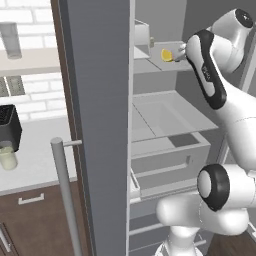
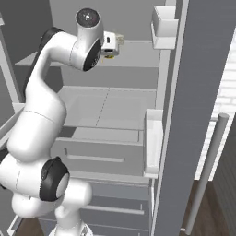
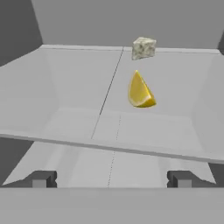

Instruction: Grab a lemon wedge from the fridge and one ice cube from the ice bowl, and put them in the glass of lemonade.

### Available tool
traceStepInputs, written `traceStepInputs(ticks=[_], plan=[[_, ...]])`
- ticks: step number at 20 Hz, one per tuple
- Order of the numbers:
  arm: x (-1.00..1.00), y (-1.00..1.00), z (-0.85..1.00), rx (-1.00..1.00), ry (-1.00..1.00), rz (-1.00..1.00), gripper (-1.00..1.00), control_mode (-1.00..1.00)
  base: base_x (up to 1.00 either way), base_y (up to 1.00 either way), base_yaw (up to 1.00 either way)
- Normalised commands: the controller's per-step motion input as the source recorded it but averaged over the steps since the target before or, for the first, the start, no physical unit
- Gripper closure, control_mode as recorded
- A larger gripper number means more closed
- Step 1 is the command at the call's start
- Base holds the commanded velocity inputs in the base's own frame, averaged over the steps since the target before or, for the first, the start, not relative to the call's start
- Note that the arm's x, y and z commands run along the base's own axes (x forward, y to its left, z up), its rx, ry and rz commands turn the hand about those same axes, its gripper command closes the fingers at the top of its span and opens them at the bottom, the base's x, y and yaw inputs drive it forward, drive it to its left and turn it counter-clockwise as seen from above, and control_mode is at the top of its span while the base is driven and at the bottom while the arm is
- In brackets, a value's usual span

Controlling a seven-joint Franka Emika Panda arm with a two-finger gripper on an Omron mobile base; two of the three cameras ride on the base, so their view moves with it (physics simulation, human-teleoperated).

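Note:
The fridge [image 1: 100, 125] stands open, its grey door [image 2: 203, 92] swung towards me. On an upper shelf lies the lemon wedge [image 3: 140, 92], small and bright yellow, also seen beside the hand [image 1: 166, 55]. My gripper [image 3: 111, 179] hangs in front of that shelf's edge, open, with nothing between its dark fingertips [image 3: 41, 178]; the wedge sits a short way ahead, slightly right of centre. The hand reaches into the fridge at shelf height [image 2: 119, 42]. The glass of lemonade [image 1: 7, 157] stands on the counter at far left. The ice bowl is out of view.
A pale speckled block [image 3: 143, 47] rests at the back of the shelf behind the wedge. Below are a deep shelf and drawers [image 1: 165, 160]. Door bins [image 2: 154, 143] line the right door. A black toaster [image 1: 9, 127] sits beside the lemonade.

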Motion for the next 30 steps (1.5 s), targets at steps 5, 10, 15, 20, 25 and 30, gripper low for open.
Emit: traceStepInputs(ticks=[5, 10, 15, 20, 25, 30], plan=[[0.47, 0.00, 0.08, -0.11, 0.00, 0.05, -1.00, -1.00, 0.00, 0.00, 0.00], [0.51, 0.00, -0.26, -0.06, -0.01, 0.02, -1.00, -1.00, 0.00, 0.00, 0.00], [0.17, 0.00, -0.55, -0.02, -0.10, 0.00, -1.00, -1.00, 0.00, 0.00, 0.00], [0.12, 0.00, 0.06, -0.02, -0.09, 0.00, -1.00, -1.00, 0.00, 0.00, 0.00], [0.23, 0.00, 0.10, 0.00, -0.01, 0.00, -1.00, -1.00, 0.00, 0.00, 0.00], [0.34, 0.00, 0.33, 0.00, 0.03, 0.00, -1.00, -1.00, 0.00, 0.00, 0.00]])
